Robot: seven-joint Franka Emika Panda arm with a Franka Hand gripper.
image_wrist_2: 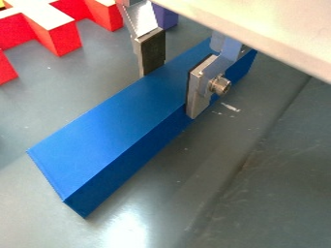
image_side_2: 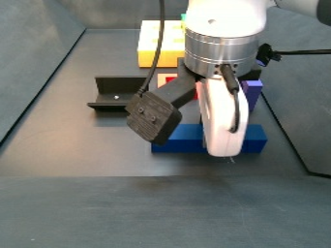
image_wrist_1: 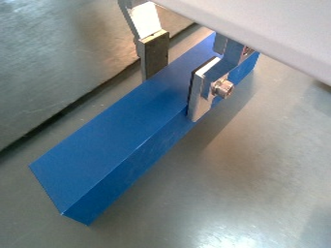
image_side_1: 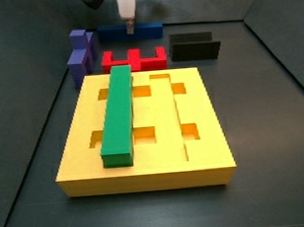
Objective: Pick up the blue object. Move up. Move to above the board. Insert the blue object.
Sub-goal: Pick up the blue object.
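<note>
The blue object (image_wrist_1: 116, 145) is a long navy bar lying flat on the grey floor, seen in both wrist views (image_wrist_2: 116, 136) and low under the arm in a side view (image_side_2: 253, 139). My gripper (image_wrist_1: 179, 73) straddles the bar near its middle, also seen in the other wrist view (image_wrist_2: 175, 70). One finger (image_wrist_1: 204, 89) presses flat on the bar's near side, and the other finger (image_wrist_1: 154, 53) stands against its far side. The yellow board (image_side_1: 79, 156) lies apart from it, with a long green bar (image_side_1: 119, 113) in one groove.
Red blocks (image_wrist_2: 45, 29) lie close beyond the bar, and they also show behind the board (image_side_1: 137, 57). A purple stepped block (image_side_1: 79, 52) and the dark fixture (image_side_1: 196, 45) stand there too. Dark walls enclose the floor.
</note>
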